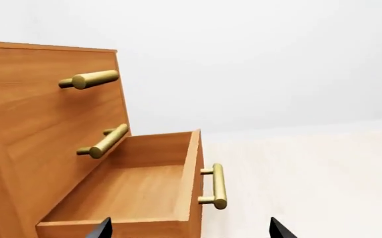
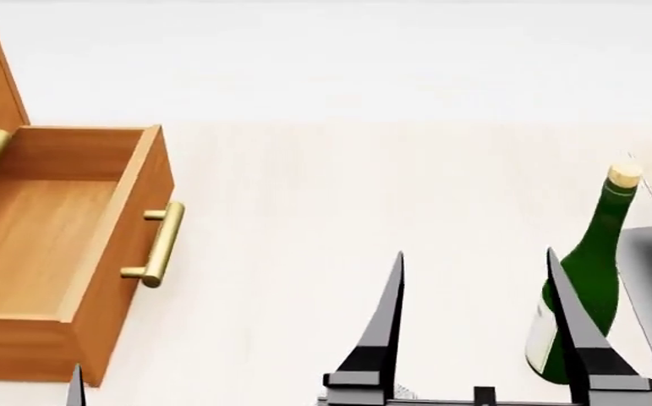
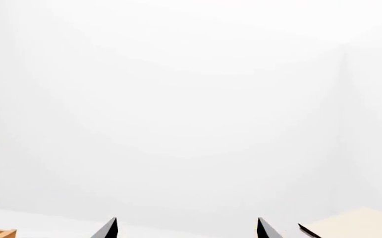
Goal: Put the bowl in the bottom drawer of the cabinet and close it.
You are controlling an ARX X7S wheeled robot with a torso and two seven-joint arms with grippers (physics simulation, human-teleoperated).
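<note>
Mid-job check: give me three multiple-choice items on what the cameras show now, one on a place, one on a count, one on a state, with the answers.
1. Where does the green bottle stand in the head view?
A. Inside the bottom drawer
B. On the table at the right, beside the right gripper
C. On top of the cabinet

2. How many brass bar handles show on the cabinet in the left wrist view?
A. One
B. Three
C. Five

3. What state is the bottom drawer in?
A. Shut flush
B. Pulled out with the bowl inside
C. Pulled out and empty

Answers:
1 B: the bottle stands on the pale table, just behind the right gripper.
2 B: three handles show, one per drawer front.
3 C: the drawer juts out and its floor is bare; the bowl's rim just shows behind the right gripper.
</note>
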